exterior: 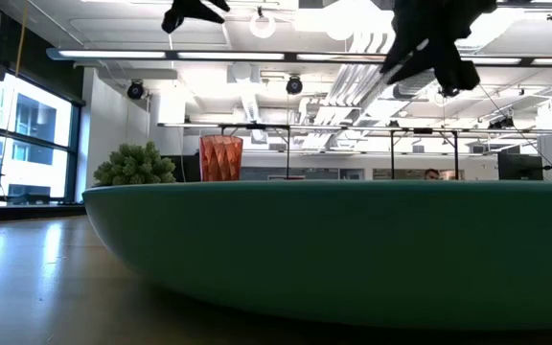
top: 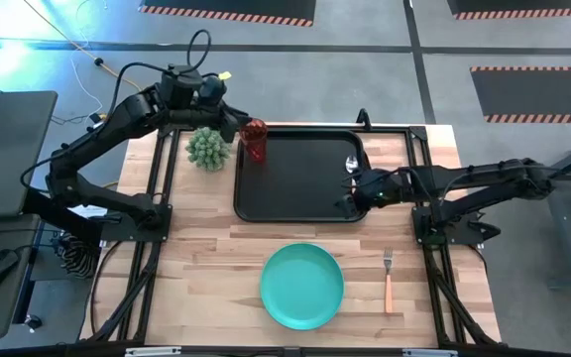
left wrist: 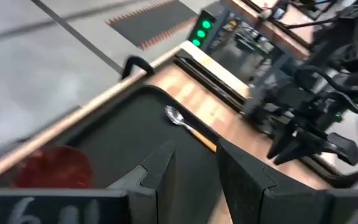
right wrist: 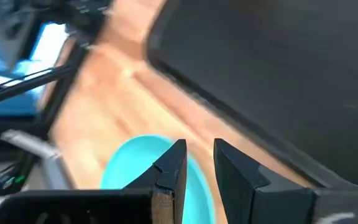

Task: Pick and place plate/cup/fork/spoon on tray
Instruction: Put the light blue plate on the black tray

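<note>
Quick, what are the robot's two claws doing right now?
Left gripper: open, empty, above the tray near the cup.
Right gripper: open, empty.

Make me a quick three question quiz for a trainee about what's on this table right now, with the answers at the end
1. True or false: the spoon already lies in the tray.
2. Which item sits on the bare table nearest the fork? A) cup B) plate C) plant
3. Fill in: the cup stands at the tray's ____ far corner, under the left pincer.

Key: 1 true. 2 B, the plate. 3 left, beside the plant. The right pincer, fingers parted, hovers at the tray's right edge.
</note>
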Motion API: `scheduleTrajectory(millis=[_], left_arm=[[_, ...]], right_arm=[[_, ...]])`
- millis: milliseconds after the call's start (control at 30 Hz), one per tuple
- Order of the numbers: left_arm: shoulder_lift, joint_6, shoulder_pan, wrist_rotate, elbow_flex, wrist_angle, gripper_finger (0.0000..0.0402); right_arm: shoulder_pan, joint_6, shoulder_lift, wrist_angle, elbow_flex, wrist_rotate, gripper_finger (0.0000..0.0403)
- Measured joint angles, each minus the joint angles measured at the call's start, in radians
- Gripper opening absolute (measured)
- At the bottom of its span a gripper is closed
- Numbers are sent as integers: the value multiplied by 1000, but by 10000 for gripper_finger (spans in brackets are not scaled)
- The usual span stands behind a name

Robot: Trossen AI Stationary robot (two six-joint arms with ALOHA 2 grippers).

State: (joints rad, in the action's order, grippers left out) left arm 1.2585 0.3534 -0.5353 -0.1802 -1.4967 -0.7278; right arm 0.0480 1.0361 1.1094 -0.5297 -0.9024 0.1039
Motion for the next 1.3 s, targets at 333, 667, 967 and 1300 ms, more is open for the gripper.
scheduleTrajectory(millis=[333, 667, 967, 1300], left_arm=[[6, 91, 137, -18, 0, 1, 106], [7, 170, 298, 12, 0, 1, 106], [7, 204, 444, 174, 1, 0, 106], [7, 219, 571, 389, 2, -7, 106]], right_arm=[[1, -115, -166, 45, 0, 3, 72], [-2, -257, -308, 41, 0, 7, 72], [-2, -320, -351, 40, 0, 6, 72], [-2, -338, -352, 37, 0, 5, 72]])
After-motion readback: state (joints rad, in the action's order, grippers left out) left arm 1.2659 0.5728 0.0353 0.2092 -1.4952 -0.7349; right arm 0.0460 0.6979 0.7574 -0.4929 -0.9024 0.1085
